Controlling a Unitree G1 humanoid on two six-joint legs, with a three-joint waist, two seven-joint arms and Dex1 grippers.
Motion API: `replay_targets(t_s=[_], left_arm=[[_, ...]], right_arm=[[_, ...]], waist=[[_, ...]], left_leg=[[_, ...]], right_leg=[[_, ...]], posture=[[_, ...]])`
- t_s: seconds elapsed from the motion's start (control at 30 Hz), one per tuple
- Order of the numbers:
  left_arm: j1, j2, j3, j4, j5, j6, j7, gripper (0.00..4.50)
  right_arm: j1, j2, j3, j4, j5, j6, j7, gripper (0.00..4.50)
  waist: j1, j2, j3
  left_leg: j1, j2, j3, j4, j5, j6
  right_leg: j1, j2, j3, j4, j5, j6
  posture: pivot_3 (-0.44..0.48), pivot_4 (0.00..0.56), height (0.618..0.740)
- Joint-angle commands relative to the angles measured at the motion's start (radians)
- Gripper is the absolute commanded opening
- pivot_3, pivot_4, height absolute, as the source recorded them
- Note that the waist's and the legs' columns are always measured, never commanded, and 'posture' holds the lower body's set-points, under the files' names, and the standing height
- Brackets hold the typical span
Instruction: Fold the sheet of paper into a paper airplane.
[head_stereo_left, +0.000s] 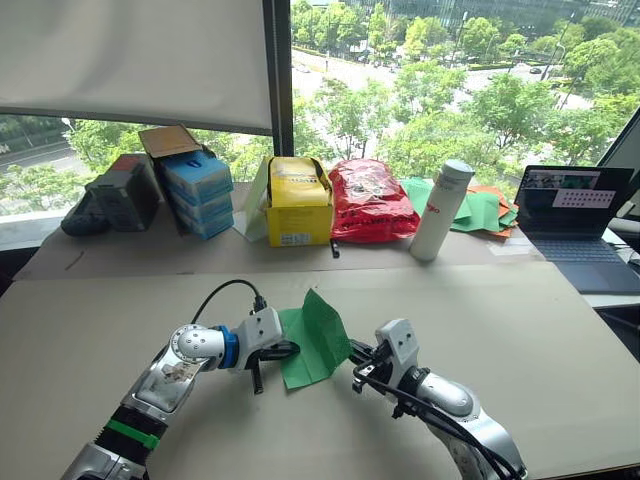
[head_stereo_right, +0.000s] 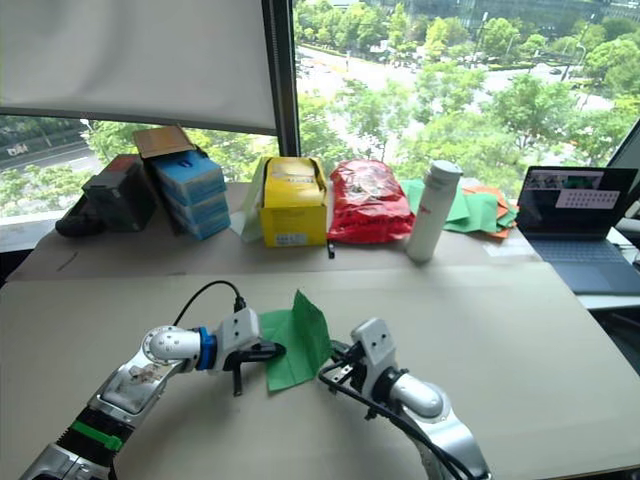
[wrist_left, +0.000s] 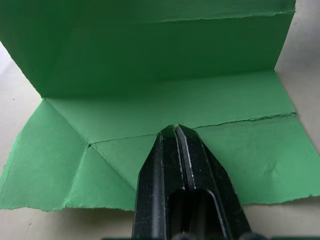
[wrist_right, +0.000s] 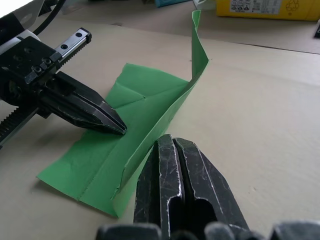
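The green sheet of paper (head_stereo_left: 312, 340) sits mid-table, half flat, half standing up. Left gripper (wrist_left: 175, 131), fingers closed, pins the flat half; right gripper (wrist_right: 171, 142), also closed, props the flap. Looks mid-fold; next, push it over.

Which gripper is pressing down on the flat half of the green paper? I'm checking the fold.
The left gripper, fingers shut, tip on the sheet of paper; the right gripper sits behind the raised flap.
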Motion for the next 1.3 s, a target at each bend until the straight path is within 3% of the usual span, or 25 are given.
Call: replay_targets(t_s=[0.03,0.5,0.7,0.83,1.07,1.3], left_arm=[[0.024,0.018,-0.023,0.043,0.034,0.017,-0.014,0.0],[0.077,0.078,0.116,-0.017,-0.018,0.068,0.027,0.0],[0.071,0.1,0.274,-0.161,-0.173,0.221,0.03,0.0],[0.046,0.074,0.315,-0.225,-0.267,0.309,0.035,0.0],[0.051,-0.037,0.193,-0.167,-0.219,0.283,0.092,0.0],[0.085,-0.03,0.073,-0.055,-0.098,0.183,0.086,0.0]], right_arm=[[-0.065,-0.012,0.048,0.041,0.012,-0.017,0.086,0.05],[-0.22,-0.03,0.198,0.281,-0.104,0.039,0.17,0.05],[-0.219,-0.043,0.22,0.297,-0.116,0.08,0.187,0.05],[-0.227,-0.052,0.225,0.299,-0.123,0.098,0.193,0.05],[-0.233,-0.054,0.225,0.285,-0.117,0.123,0.196,0.05],[-0.232,-0.069,0.22,0.241,-0.121,0.151,0.19,0.05]], waist=[[-0.001,0.0,0.0],[-0.021,0.0,0.0],[-0.021,0.0,0.0],[-0.019,0.0,0.0],[-0.018,0.0,0.0],[-0.018,0.0,0.0]], left_leg=[[0.0,0.0,0.0,0.0,0.0,0.0],[0.0,0.001,0.0,-0.001,0.001,-0.001],[0.0,0.001,-0.001,-0.001,0.001,-0.003],[0.001,0.001,-0.001,-0.001,0.001,-0.002],[0.001,0.0,-0.001,-0.001,0.001,-0.003],[0.0,0.0,-0.001,-0.002,0.001,-0.003]], right_leg=[[0.0,0.0,0.0,0.0,0.0,0.0],[-0.002,0.0,0.0,0.001,0.0,-0.001],[-0.002,-0.002,0.0,0.002,0.0,-0.001],[-0.001,-0.004,0.0,0.001,0.0,-0.001],[0.0,-0.003,0.0,0.001,0.0,-0.001],[-0.001,-0.004,0.0,0.001,0.0,-0.001]], posture=[[0.0,0.15,0.74],[0.0,0.15,0.74],[0.0,0.15,0.74],[0.0,0.15,0.74],[0.0,0.15,0.74],[0.0,0.15,0.74]])
